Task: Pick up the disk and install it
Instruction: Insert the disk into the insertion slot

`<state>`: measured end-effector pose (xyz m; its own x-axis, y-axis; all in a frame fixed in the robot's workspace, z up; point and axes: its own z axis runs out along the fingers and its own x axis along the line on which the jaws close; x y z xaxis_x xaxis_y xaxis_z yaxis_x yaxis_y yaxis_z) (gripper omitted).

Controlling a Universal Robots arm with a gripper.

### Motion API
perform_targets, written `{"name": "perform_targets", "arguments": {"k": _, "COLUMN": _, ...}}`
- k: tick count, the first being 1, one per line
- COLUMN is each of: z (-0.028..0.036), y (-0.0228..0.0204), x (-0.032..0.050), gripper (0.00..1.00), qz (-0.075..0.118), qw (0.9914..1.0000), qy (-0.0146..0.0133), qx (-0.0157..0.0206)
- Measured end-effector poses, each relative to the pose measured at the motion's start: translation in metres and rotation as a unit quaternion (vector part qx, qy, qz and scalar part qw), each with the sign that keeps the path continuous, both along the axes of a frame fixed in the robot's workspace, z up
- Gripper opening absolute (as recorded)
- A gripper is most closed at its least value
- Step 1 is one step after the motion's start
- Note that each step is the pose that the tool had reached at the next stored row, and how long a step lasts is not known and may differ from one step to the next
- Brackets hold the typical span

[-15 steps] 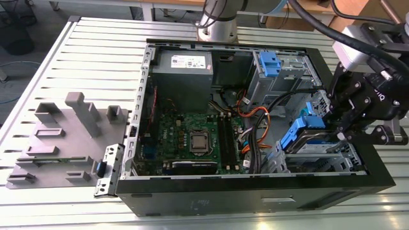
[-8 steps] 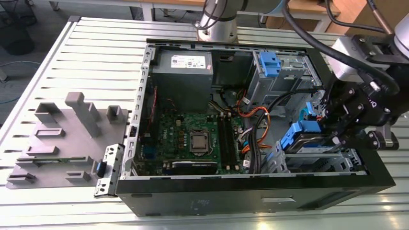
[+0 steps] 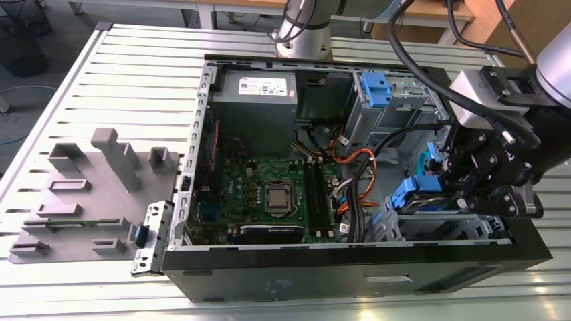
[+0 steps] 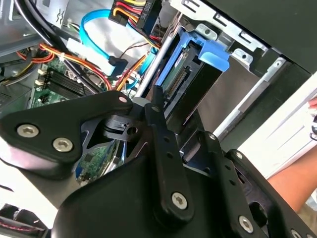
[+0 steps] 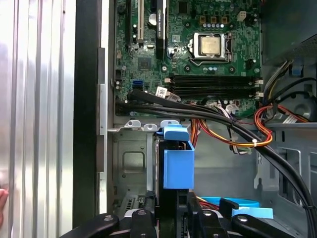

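First wrist view shows the pincer (image 5: 172, 204) squeezing the disk (image 5: 178, 168), which stands on its edge in the metal bay (image 5: 130, 163) inside the computer case (image 5: 88, 99).

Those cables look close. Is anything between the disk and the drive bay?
Nothing visible does. The hand holds the disk upright beside the bay's metal wall; the cable bundle passes close on the motherboard side, seemingly beside rather than across its path. Deeper in the bay is hidden.

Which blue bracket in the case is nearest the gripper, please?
The one on the disk, held in the gripper; the other bracket sits apart, nearer the power supply.
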<state>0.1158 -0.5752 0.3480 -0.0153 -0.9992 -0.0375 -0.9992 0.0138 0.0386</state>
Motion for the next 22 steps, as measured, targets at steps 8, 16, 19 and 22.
{"name": "perform_targets", "arguments": {"k": 8, "z": -0.0146, "y": -0.0018, "x": 0.0000, "gripper": 0.35, "qz": 0.000, "qw": 1.00000, "qy": 0.0000, "qx": 0.0000}}
{"name": "perform_targets", "arguments": {"k": 16, "z": -0.0274, "y": -0.0035, "x": 0.0000, "gripper": 0.35, "qz": 0.000, "qw": 1.00000, "qy": 0.0001, "qx": -0.0018}}
{"name": "perform_targets", "arguments": {"k": 19, "z": -0.0275, "y": -0.0026, "x": 0.0000, "gripper": 0.35, "qz": 0.000, "qw": 0.99999, "qy": 0.0001, "qx": -0.0034}}
{"name": "perform_targets", "arguments": {"k": 22, "z": -0.0275, "y": -0.0026, "x": 0.0000, "gripper": 0.35, "qz": 0.000, "qw": 0.99999, "qy": 0.0001, "qx": -0.0036}}
